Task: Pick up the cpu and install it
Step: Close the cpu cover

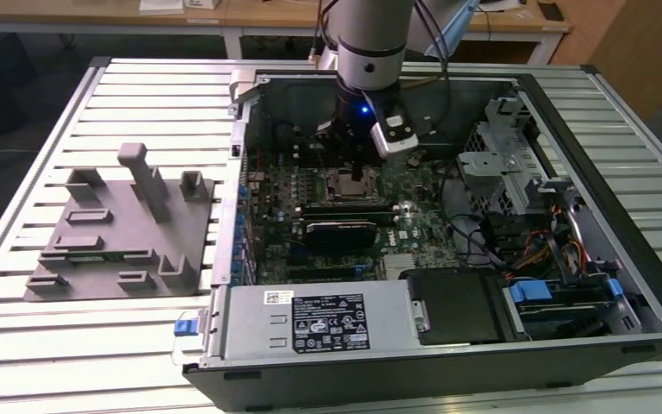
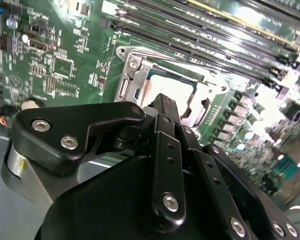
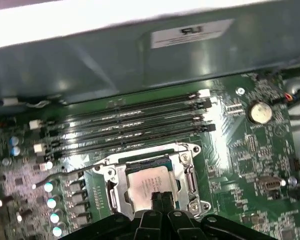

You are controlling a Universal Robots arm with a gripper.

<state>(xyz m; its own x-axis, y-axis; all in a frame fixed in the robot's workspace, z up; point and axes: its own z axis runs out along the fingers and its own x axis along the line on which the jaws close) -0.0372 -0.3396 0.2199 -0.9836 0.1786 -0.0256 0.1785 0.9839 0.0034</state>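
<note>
A: Where's the cpu [image 3: 149,181]?
B: Lying flat in the motherboard socket [image 3: 190,172], in the first wrist view!
A: And the claw [image 3: 162,199]?
B: Right over one edge of the chip, tips pinched together, gripping nothing; whether it touches, I can't tell

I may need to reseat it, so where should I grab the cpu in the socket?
Probably by two opposite edges of the cpu, coming from straight above: it lies flat, sunk in the socket, which blocks a sideways approach.
</note>
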